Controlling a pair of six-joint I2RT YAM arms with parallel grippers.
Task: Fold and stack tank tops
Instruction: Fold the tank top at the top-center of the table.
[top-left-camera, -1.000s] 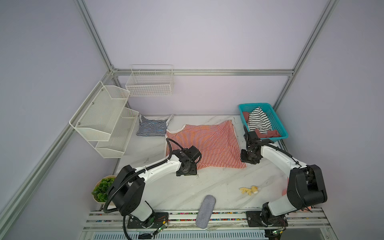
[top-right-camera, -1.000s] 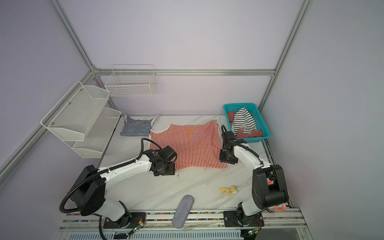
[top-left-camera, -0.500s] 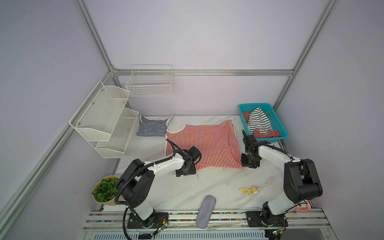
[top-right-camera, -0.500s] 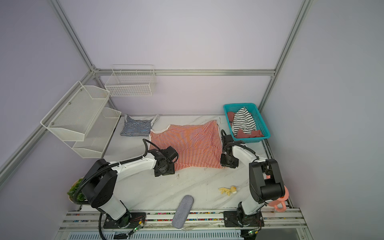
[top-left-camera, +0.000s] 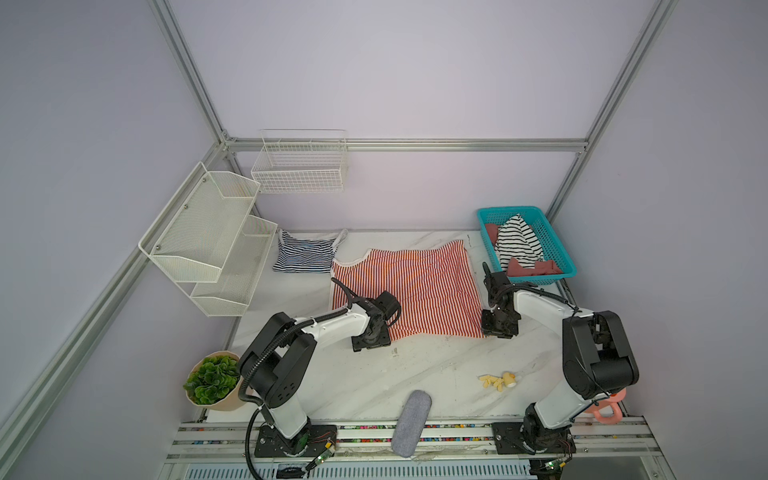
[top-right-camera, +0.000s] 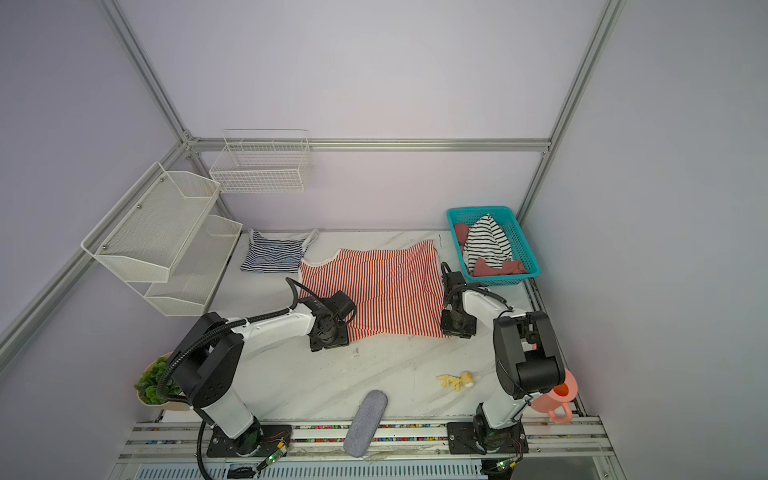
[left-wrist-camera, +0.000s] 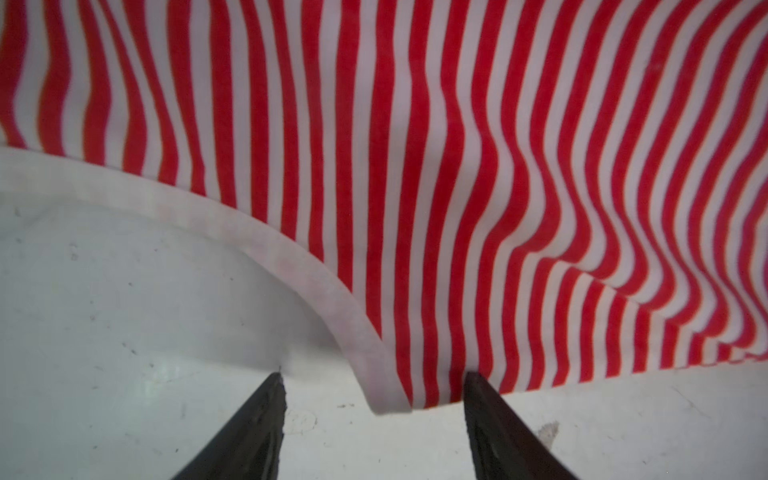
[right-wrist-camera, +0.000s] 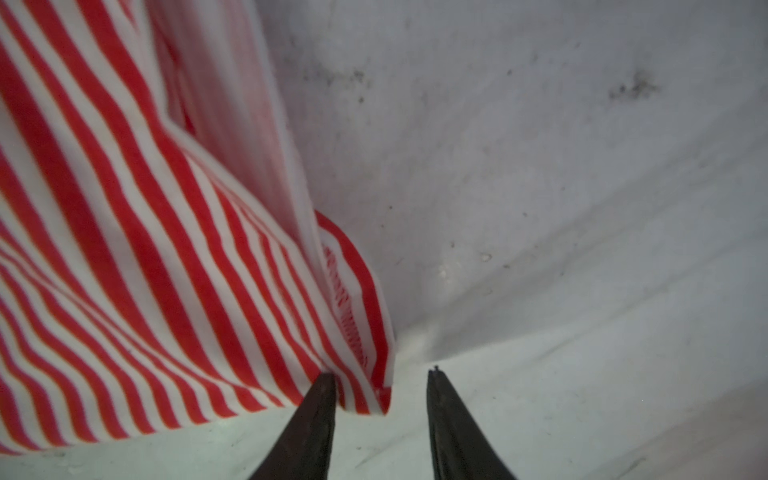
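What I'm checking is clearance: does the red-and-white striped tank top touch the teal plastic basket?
Apart. Both top views show bare white table between the tank top and basket.

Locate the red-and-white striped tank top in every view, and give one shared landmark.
Top view: tank top mid-table, spread flat.
Top view: same spot.
Left wrist: fills most of the picture, pale-trimmed edge.
Right wrist: its hemmed corner beside bare table.
Shared landmark: the marble table.

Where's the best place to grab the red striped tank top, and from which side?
Probably its two near corners, from the near side: the red-and-white tank top lies flat, the open left gripper straddling its trimmed corner, the open right gripper its hem corner.
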